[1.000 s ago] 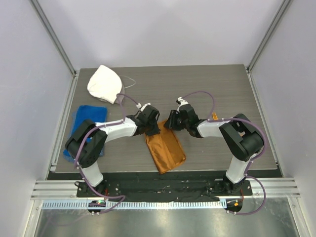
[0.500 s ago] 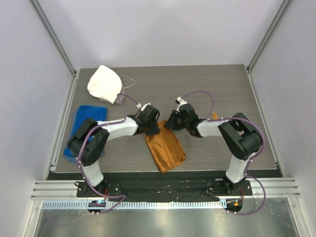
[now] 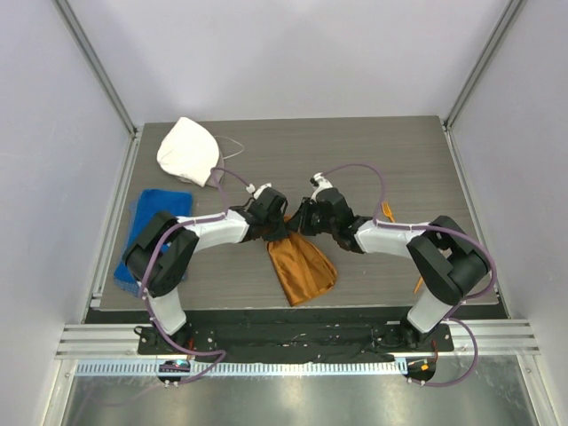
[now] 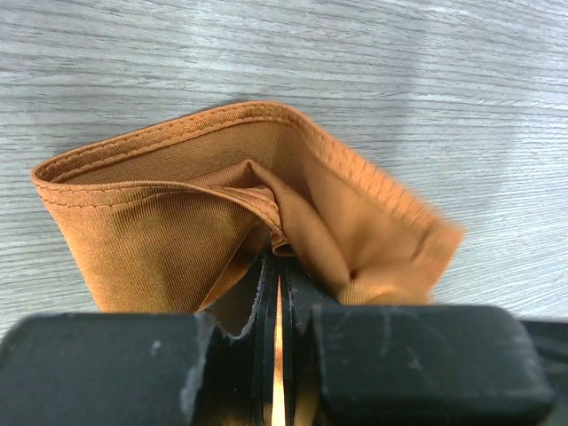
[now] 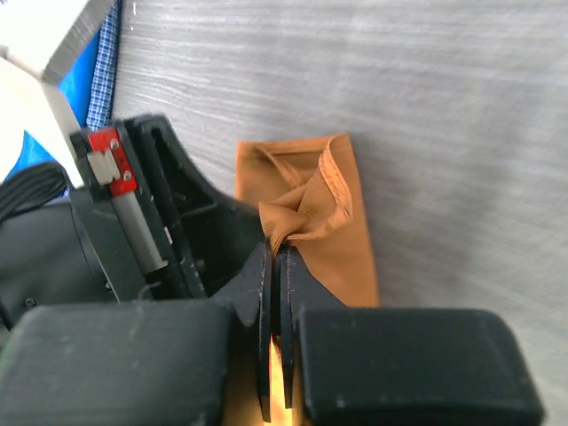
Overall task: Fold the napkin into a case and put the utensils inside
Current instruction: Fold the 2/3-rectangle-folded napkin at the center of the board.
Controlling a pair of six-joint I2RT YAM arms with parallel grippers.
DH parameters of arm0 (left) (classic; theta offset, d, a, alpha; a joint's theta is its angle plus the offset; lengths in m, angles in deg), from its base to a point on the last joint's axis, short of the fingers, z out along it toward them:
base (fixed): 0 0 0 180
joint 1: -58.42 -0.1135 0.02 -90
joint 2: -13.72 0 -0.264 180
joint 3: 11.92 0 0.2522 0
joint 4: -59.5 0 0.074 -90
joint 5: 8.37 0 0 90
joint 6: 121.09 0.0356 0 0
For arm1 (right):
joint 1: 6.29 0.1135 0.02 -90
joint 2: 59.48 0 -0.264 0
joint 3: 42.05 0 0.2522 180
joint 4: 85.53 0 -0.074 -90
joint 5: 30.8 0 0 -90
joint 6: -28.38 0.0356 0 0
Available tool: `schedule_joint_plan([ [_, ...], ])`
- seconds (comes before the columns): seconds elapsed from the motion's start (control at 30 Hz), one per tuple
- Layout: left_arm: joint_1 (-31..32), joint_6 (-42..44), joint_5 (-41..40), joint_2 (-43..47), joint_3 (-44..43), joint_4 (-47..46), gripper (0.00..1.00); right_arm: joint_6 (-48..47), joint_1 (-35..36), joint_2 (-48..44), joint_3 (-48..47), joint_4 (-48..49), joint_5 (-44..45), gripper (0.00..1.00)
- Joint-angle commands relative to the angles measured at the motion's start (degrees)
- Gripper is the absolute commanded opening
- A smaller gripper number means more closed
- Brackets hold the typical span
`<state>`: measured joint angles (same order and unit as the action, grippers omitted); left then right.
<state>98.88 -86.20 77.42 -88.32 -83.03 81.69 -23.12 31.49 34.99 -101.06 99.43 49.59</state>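
The napkin (image 3: 303,269), folded into a narrow rust-orange strip, lies on the table (image 3: 399,151) in the middle of its near half, running at a slant from between the two arms down toward the front edge, where its near end lies close to the rim. Its far end is gathered and lifted a little where both tools meet over it. The left gripper (image 3: 277,228) is clenched on that end from the left; in the left wrist view its fingers (image 4: 266,293) stand almost together with a fold of cloth pinched in the slit, and beyond them the hemmed layers gape apart like a pocket mouth. The right gripper (image 3: 302,222) is clamped on the same end from the right, just beside the left one; in the right wrist view a bunched knot of the cloth sits at its fingertips, with the flat strip spreading past it on the wood. A thin orange utensil (image 3: 387,212) lies to the right, partly hidden by the right arm, and whether it is fork or spoon cannot be told. A blue towel (image 3: 155,222) lies along the left edge and a white cloth cap (image 3: 188,151) sits at the far left corner
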Motion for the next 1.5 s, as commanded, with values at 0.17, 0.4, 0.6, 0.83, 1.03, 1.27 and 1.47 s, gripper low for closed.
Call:
schedule_joint_plan([
  [0.17,-0.48,-0.43,0.69,5.88,1.79,0.80,0.12,7.99,1.95,-2.89,2.54,0.00,7.76,0.01],
  [0.4,-0.48,-0.61,0.17,10.54,4.08,4.05,0.12,9.75,3.09,-3.77,3.16,0.00,9.34,0.01],
  [0.6,-0.57,-0.79,1.22,6.07,5.14,0.81,0.09,16.24,3.97,-3.77,3.24,0.44,10.91,0.01],
  [0.83,-0.48,0.53,-0.01,1.58,5.13,-5.08,0.08,36.10,7.22,-2.20,8.33,9.29,15.14,0.01],
  [1.03,-0.48,1.76,-0.36,4.03,9.79,-11.58,0.07,50.52,10.20,1.67,12.29,17.83,18.30,0.01],
  [1.27,-0.48,4.31,-0.01,11.76,11.11,-6.69,0.10,51.68,10.65,2.82,13.26,18.73,20.59,0.01],
  [1.47,-0.83,6.07,1.65,15.64,10.75,-1.22,0.11,39.77,9.68,0.01,12.04,13.72,19.63,0.01],
])
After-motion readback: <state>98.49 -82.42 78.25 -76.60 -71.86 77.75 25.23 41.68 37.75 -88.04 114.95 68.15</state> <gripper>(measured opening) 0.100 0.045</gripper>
